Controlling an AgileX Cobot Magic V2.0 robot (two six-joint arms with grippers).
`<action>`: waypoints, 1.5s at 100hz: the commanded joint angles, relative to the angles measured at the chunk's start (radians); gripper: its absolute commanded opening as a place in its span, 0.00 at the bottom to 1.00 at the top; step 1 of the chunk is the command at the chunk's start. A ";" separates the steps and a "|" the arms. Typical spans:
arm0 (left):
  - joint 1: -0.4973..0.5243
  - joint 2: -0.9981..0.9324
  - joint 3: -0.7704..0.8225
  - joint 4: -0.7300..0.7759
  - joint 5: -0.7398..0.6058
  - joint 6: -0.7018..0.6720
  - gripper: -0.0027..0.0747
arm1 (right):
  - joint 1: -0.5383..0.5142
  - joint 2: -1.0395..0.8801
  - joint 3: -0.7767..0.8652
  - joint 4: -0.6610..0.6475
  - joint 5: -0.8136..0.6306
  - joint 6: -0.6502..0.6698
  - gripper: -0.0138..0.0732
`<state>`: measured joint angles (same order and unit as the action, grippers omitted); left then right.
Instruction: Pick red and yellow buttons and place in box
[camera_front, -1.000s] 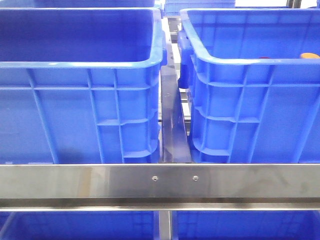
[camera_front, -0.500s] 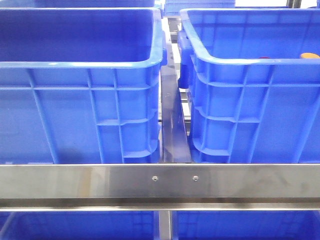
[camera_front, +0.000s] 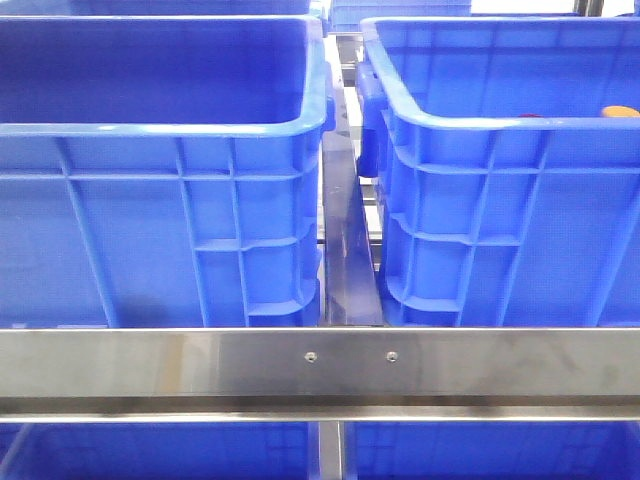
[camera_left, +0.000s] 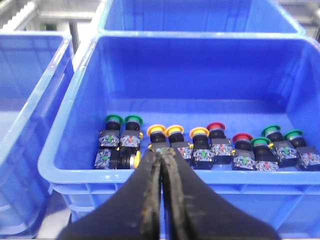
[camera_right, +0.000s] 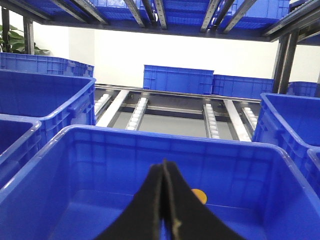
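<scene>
The box (camera_front: 470, 122), a bright blue crate with a lighter inside, stands on the right in the front view. Just over its near rim show a red button top (camera_front: 530, 116) and an orange-yellow one (camera_front: 620, 111). No gripper appears in that view. In the left wrist view a blue crate (camera_left: 75, 165) holds several push buttons in a row, among them yellow-capped (camera_left: 199, 132) and red-capped (camera_left: 215, 127) ones. My left gripper (camera_left: 161, 150) is shut and empty above the crate's near wall. My right gripper (camera_right: 164, 164) is shut and empty over another blue crate (camera_right: 65, 150) holding an orange-yellow piece (camera_right: 199, 195).
A matching blue crate with a darker inside (camera_front: 160, 130) stands on the left, with a narrow gap and dark divider (camera_front: 345, 250) between the two. A steel rail (camera_front: 320, 360) crosses in front. Green-capped buttons (camera_left: 114, 119) lie in the row. More crates and roller shelving (camera_right: 175, 107) stand behind.
</scene>
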<state>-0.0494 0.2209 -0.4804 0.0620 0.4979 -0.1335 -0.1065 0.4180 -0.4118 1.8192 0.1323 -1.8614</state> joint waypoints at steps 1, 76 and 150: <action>0.004 -0.049 0.055 -0.008 -0.150 -0.009 0.01 | 0.003 0.003 -0.025 0.100 0.029 -0.003 0.08; 0.008 -0.259 0.478 0.000 -0.471 -0.009 0.01 | 0.003 0.005 -0.024 0.100 0.029 -0.003 0.08; 0.008 -0.259 0.524 -0.004 -0.539 -0.009 0.01 | 0.003 0.005 -0.024 0.100 0.029 -0.003 0.08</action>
<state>-0.0424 -0.0051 -0.0053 0.0620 0.0418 -0.1335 -0.1065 0.4180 -0.4118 1.8192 0.1323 -1.8614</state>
